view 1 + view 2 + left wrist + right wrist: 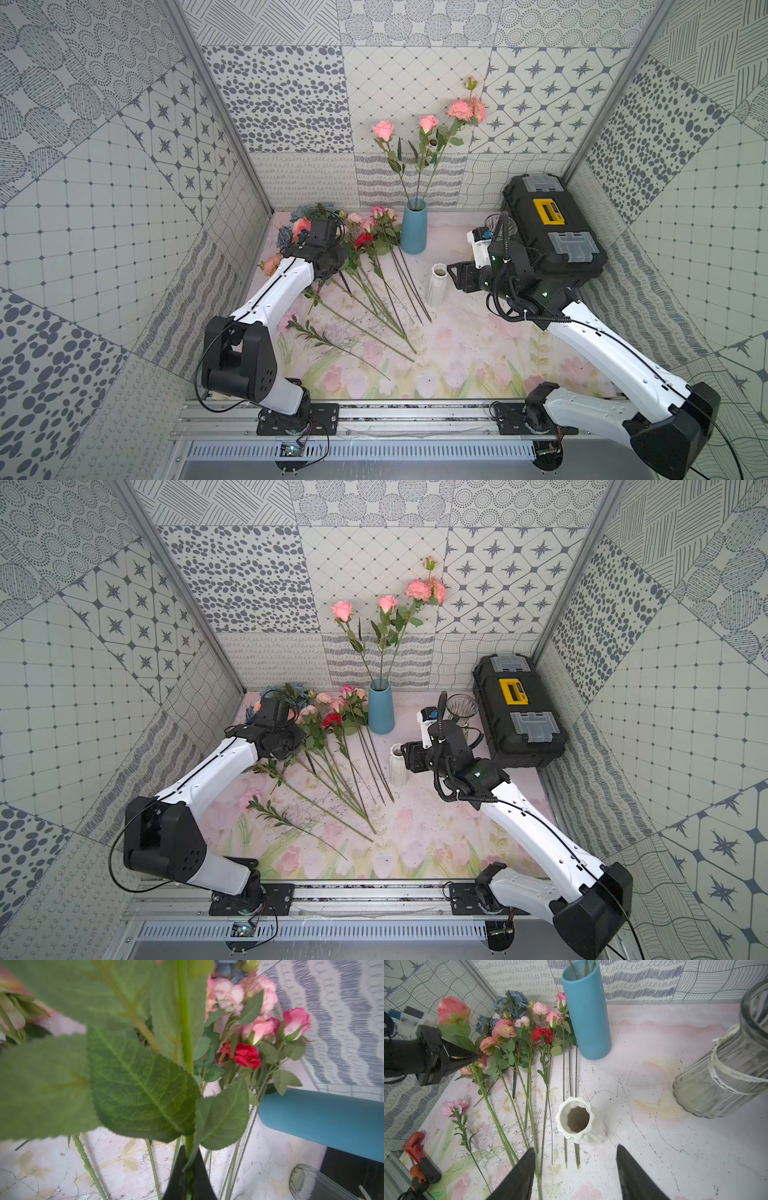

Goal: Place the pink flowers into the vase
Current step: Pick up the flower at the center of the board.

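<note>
**Left gripper (189, 1159) clamped on a pink flower (453, 1009)**

The jaws are closed on that flower's green stem, just below its big leaves. The rest of the pink flowers (504, 1029) lie heaped on the table (457, 345) beside the blue vase (414, 226), where four pink blooms (428, 123) already stand. The right gripper (575, 1147) stands open, empty, near the white vase (579, 1122). The ribbon on the glass vase (716, 1084) bears script too small to read. Any label on the yellow handle of the toolbox (552, 245) is equally illegible.
</note>
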`<action>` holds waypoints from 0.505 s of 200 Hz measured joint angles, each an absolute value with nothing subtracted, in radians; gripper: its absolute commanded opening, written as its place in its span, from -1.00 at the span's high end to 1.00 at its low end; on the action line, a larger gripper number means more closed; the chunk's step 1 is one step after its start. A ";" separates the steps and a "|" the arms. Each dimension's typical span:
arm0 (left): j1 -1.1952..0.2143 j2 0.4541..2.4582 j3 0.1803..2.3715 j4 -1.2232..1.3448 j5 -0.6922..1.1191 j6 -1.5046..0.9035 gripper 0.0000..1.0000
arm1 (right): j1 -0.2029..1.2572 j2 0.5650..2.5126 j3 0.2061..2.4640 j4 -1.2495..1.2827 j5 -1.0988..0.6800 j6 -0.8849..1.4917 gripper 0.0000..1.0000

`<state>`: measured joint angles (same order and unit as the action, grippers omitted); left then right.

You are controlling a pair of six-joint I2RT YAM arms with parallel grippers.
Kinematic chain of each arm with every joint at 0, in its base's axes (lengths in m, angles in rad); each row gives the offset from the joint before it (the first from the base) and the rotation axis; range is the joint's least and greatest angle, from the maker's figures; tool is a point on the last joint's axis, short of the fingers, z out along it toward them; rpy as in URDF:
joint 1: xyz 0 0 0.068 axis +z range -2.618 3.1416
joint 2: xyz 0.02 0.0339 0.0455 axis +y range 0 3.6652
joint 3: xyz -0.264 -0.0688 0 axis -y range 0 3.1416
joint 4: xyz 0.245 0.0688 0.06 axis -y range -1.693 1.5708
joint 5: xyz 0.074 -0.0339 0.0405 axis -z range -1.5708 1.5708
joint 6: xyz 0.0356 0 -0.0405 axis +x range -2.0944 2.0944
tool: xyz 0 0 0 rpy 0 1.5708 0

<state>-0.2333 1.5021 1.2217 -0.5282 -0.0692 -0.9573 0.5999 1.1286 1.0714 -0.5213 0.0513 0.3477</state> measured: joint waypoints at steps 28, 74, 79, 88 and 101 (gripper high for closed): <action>-0.218 1.473 1.276 -0.516 -0.054 -0.911 1.00 | 0.600 1.142 1.107 -0.535 0.051 0.334 -0.25; -0.208 1.431 1.325 -0.412 0.054 -0.826 1.00 | 0.600 1.170 1.192 -0.546 0.009 0.300 -0.23; -0.208 1.428 1.325 -0.394 0.078 -0.816 1.00 | 0.600 1.177 1.203 -0.549 -0.001 0.296 -0.23; -0.208 1.425 1.325 -0.361 0.121 -0.801 1.00 | 0.600 1.192 1.224 -0.553 -0.025 0.290 -0.23; -0.208 1.425 1.325 -0.310 0.192 -0.783 1.00 | 0.600 1.222 1.261 -0.562 -0.071 0.280 -0.22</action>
<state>-0.2077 1.4254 1.3251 -0.3096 0.1921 -0.7834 0.6003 1.2217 1.2606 -0.5617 -0.0708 0.2802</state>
